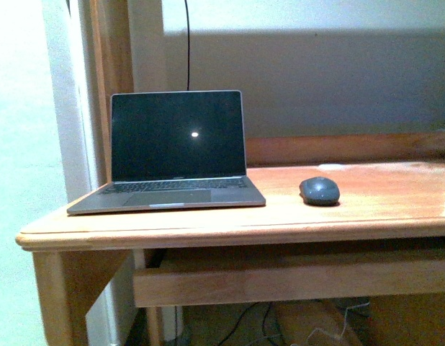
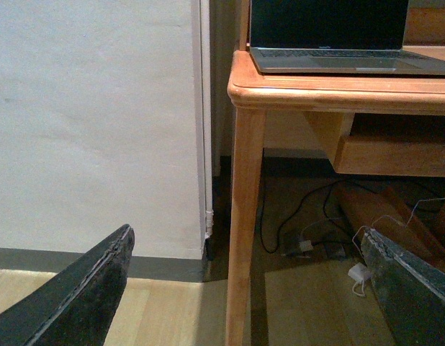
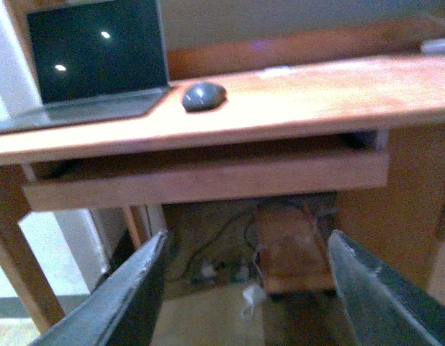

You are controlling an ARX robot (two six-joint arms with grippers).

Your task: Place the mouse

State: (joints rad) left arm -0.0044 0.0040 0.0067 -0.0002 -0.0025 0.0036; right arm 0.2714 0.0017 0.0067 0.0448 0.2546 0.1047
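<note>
Laptop (image 1: pixel 172 153) is seen open w/ dark screen at left of wooden desk (image 1: pixel 237 216). Mouse (image 1: pixel 320 191), small dark grey dome, is set just right of it, apart, unobstructed. Left gripper (image 2: pixel 244 288) and right gripper (image 3: pixel 244 288) are held wide, empty, below desk level.

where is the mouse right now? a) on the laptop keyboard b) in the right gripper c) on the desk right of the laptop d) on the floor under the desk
c: the mouse sits on the desk, apart from the laptop and to its right, with no fingers near it.
</note>
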